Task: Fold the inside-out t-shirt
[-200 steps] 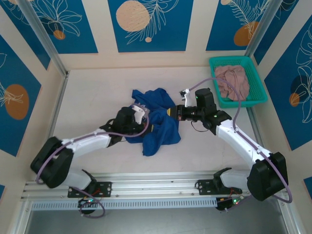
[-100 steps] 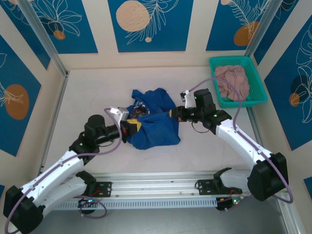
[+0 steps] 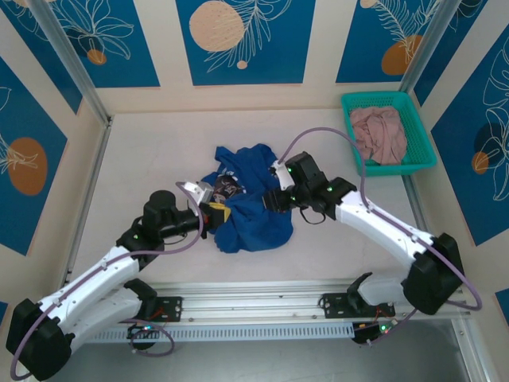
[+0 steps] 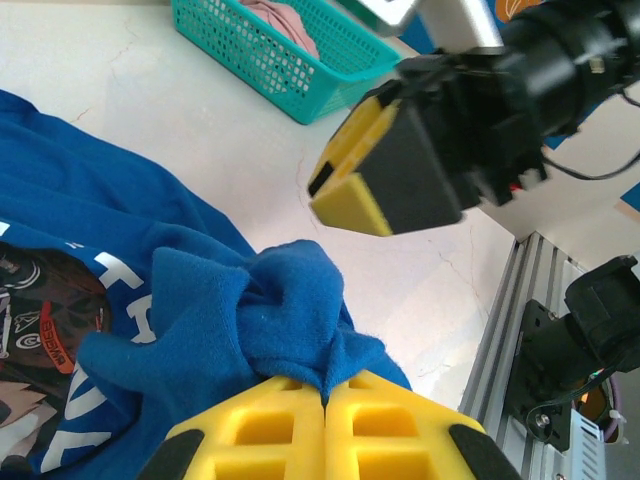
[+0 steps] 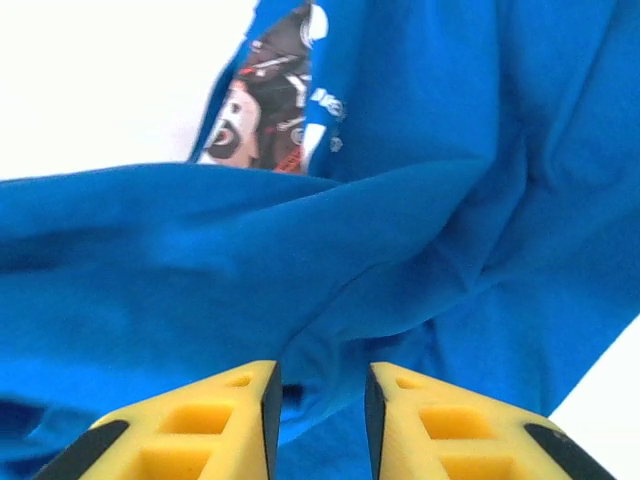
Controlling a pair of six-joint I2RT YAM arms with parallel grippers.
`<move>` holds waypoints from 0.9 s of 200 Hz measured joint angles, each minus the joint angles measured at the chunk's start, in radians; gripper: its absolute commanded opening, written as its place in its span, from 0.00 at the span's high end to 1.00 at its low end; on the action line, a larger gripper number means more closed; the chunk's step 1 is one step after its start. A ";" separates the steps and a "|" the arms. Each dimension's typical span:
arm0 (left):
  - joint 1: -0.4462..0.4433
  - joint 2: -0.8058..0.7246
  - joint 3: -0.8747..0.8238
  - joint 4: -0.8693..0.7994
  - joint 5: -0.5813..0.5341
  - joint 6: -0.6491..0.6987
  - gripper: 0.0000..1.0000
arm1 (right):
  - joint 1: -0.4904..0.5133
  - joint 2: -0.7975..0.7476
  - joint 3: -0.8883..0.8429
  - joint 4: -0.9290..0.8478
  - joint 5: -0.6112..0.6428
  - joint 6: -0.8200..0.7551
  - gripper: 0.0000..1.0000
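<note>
I'm at the untangling step. My left gripper [image 4: 325,395] pinches the inside-out t-shirt [image 3: 258,219], bunched mid table [image 3: 143,151]. My right gripper [image 5: 320,375] is parted over a fold. Next, I reckon, it needs spreading flat.

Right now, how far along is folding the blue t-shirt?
Nothing looks folded: the t-shirt lies bunched, its print partly showing. In hand: the left hand pinches a blue fold; the right hand hangs open over the cloth. Left: spreading it flat and every fold.
</note>
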 measured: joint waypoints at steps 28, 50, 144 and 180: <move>0.000 0.000 0.000 0.000 0.000 0.005 1.00 | 0.055 -0.143 -0.083 0.051 -0.024 -0.072 0.76; 0.000 0.000 0.000 -0.001 0.000 0.007 1.00 | 0.092 -0.164 -0.115 0.095 -0.075 -0.115 0.81; 0.000 0.002 0.000 -0.016 0.000 0.007 1.00 | 0.116 0.019 -0.101 0.192 -0.157 -0.190 0.75; 0.000 0.005 0.000 -0.019 0.000 0.007 1.00 | 0.110 0.021 -0.095 0.200 -0.183 -0.203 0.69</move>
